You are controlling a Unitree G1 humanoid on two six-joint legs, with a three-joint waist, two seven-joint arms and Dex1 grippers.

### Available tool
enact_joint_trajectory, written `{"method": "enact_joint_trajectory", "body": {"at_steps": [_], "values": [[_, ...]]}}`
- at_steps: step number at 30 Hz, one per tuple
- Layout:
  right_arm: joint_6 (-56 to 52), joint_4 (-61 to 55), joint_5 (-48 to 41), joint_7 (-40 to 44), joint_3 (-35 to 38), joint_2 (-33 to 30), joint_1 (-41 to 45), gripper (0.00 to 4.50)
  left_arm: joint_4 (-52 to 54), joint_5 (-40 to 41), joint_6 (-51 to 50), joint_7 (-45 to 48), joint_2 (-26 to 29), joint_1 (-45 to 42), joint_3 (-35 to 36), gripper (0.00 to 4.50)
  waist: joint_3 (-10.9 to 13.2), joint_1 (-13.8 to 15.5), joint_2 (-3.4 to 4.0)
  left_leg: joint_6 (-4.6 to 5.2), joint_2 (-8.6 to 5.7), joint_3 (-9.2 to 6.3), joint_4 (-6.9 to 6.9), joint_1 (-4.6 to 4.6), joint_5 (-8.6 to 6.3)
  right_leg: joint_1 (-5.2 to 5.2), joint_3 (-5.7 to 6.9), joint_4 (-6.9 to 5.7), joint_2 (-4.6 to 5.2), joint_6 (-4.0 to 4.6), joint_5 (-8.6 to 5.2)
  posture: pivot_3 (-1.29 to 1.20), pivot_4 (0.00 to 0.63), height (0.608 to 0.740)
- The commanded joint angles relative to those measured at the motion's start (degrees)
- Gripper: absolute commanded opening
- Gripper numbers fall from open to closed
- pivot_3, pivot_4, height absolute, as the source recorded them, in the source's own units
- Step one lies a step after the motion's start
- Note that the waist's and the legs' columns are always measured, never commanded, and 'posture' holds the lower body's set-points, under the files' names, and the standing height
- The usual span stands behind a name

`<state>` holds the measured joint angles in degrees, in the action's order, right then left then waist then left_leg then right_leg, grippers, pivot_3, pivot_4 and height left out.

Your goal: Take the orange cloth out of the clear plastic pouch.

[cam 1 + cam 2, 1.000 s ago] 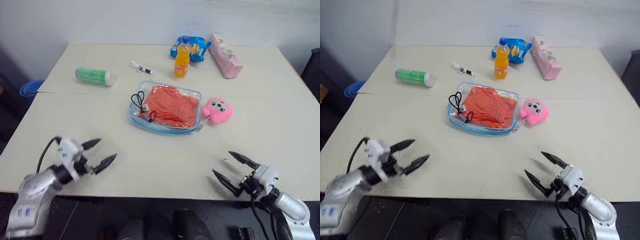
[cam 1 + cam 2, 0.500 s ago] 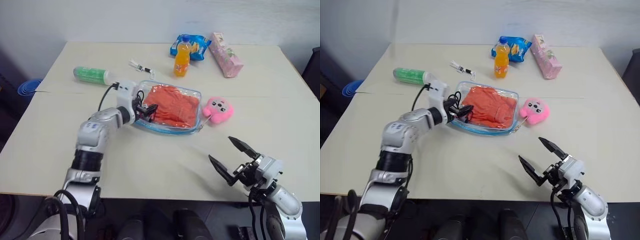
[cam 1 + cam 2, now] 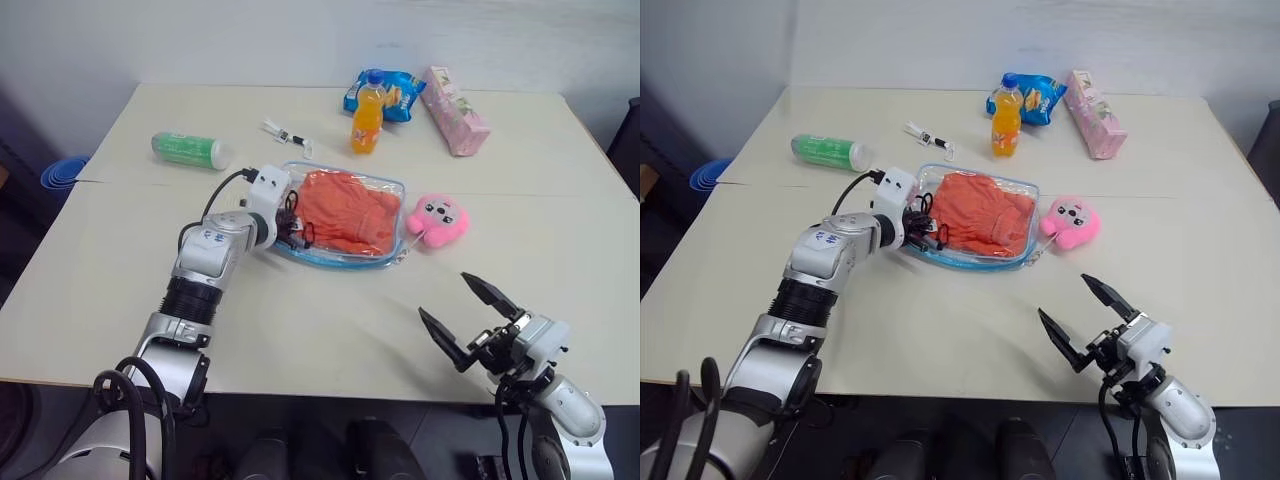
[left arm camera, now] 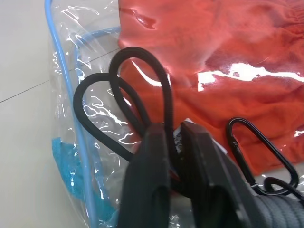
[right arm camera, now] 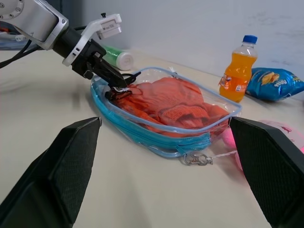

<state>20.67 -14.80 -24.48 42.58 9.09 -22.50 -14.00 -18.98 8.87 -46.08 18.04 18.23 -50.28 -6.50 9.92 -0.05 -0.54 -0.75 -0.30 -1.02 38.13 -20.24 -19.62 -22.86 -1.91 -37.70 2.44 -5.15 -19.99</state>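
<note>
Your beige table (image 3: 330, 330) holds the clear plastic pouch (image 3: 340, 252) at its middle, the orange cloth (image 3: 345, 210) inside it. Your left gripper (image 3: 291, 228) sits at the pouch's left end, fingers clamped on the black cord loop (image 4: 142, 90) there. Your right gripper (image 3: 468, 318) hovers near the front edge, jaws wide apart. A pink plush toy (image 3: 438, 218) touches the pouch's right side; orange bottle (image 3: 366, 118), blue snack bag (image 3: 398, 90), pink box (image 3: 455, 125) and green bottle (image 3: 190, 150) lie behind.
</note>
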Motion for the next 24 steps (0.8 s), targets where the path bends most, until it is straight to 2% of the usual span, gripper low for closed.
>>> {"method": "enact_joint_trajectory", "body": {"at_steps": [1, 5, 7, 9, 15, 20, 24], "values": [[-0.3, -2.3, -0.5, -0.6, 0.9, -0.5, 0.4, 4.50, 0.6, 1.7, 4.6, 0.2, 0.1, 1.5, 5.7, 0.03, 0.0, -0.1, 0.00, -0.01, 0.00, 0.00, 0.00, 0.00, 0.00, -0.01, 0.00, -0.01, 0.00, 0.00, 0.00, 0.00, 0.150, 0.740], [-1.3, -2.6, -1.3, -0.2, 0.8, -0.8, 1.7, 4.50, 4.5, 2.3, 13.2, -2.8, 1.9, 7.1, 13.7, 0.03, 0.0, -0.2, 0.00, -0.02, 0.02, 0.02, 0.00, 0.01, 0.01, -0.06, -0.02, -0.04, 0.00, 0.00, 0.00, 0.00, 0.150, 0.740], [-3.7, -4.0, -4.4, -1.7, 0.8, 0.5, 3.5, 4.50, 6.9, 0.6, 15.2, -7.5, 4.4, 11.6, 18.4, 0.03, 0.0, -0.4, 0.00, -0.03, 0.03, 0.03, -0.02, 0.00, 0.02, -0.12, -0.04, -0.07, -0.01, 0.00, 0.00, 0.00, 0.150, 0.740], [-5.3, -5.2, -5.2, -1.6, -0.4, 0.6, 5.3, 4.50, 9.4, 0.8, 17.2, -14.1, 5.4, 15.7, 26.0, 0.03, 0.0, -0.9, 0.00, -0.05, 0.07, 0.05, -0.04, -0.01, 0.02, -0.20, -0.07, -0.13, -0.01, 0.00, 0.00, 0.00, 0.150, 0.740], [-4.0, -5.9, -1.2, 5.7, -7.1, -1.9, 9.4, 4.50, 15.6, 4.8, 11.1, -23.5, 7.2, 25.6, 43.6, 0.03, 0.0, 0.0, -0.07, -0.05, 0.03, 0.02, 0.01, -0.23, 0.03, -0.44, -0.01, -0.21, 0.06, 0.01, 0.00, 0.00, 0.150, 0.740], [-3.7, -4.9, -0.6, 10.0, -10.4, -3.5, 12.0, 4.50, 17.4, 6.4, 8.4, -22.0, 10.4, 29.9, 46.5, 0.03, 0.0, 1.0, -0.24, 0.00, 0.00, -0.05, 0.04, -0.26, 0.00, -0.42, 0.07, -0.16, 0.11, 0.01, 0.00, 0.00, 0.150, 0.740], [-4.7, -4.2, -1.6, 13.5, -11.1, -5.9, 13.3, 4.50, 19.4, 9.4, 6.8, -18.4, 12.0, 30.1, 46.5, 0.89, 0.0, 1.4, -0.33, 0.00, -0.01, -0.06, 0.06, -0.26, 0.00, -0.36, 0.08, -0.11, 0.13, 0.01, 0.00, 0.00, 0.150, 0.740]]}}
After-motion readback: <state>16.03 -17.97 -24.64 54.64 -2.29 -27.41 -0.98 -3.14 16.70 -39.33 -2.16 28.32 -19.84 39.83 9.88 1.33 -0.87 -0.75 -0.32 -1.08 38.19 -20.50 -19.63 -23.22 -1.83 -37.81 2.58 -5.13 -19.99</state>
